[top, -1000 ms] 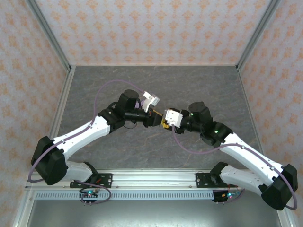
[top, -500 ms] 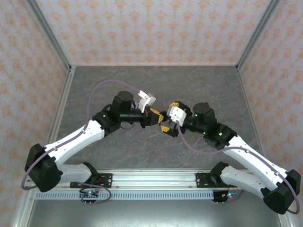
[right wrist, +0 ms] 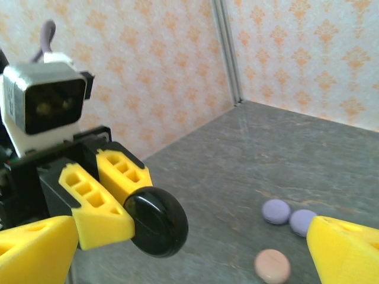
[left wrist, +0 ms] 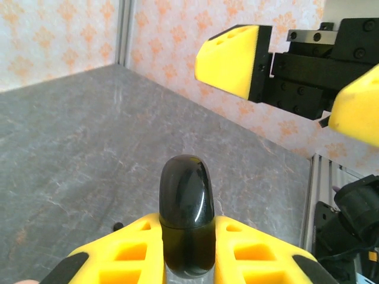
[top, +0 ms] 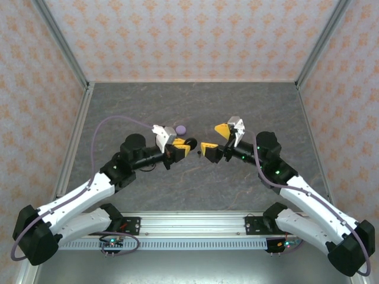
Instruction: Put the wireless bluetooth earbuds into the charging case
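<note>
Above the middle of the grey table, the left gripper pinches a black round case opposite the right gripper.
The case stands on edge between the left claw's yellow fingers, its rounded top clear of them. The right claw gapes wide, holding nothing, a little apart from the case. On the table lie two lilac cases side by side and a pink case near them. A dark speck on the table may be an earbud; it is too small to tell.
</note>
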### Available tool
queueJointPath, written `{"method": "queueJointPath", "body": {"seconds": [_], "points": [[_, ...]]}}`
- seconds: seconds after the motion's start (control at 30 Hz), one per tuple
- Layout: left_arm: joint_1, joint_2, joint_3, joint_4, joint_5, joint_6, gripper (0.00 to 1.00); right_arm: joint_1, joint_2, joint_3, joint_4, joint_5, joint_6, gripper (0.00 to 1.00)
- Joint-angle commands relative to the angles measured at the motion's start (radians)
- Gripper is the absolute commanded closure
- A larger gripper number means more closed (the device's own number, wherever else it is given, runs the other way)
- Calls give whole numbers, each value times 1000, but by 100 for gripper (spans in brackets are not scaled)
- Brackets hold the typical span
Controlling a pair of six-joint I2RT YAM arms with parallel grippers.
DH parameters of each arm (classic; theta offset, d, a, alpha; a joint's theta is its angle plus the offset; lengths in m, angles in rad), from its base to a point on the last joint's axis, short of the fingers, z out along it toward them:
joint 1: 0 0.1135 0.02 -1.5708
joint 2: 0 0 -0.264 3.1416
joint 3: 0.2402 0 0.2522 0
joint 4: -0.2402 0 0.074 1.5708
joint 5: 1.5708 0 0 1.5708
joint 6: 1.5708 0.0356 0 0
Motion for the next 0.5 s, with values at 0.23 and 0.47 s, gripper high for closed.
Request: {"method": "queueJointPath", "body": {"seconds": [0.23,0.47], "points": [[-10,-75,-31,96,-43,59,81,37,105,68,53,-17,49,1],[-9,-71,-23,85,-26,66,82,48,161,106,47,27,51,0]]}}
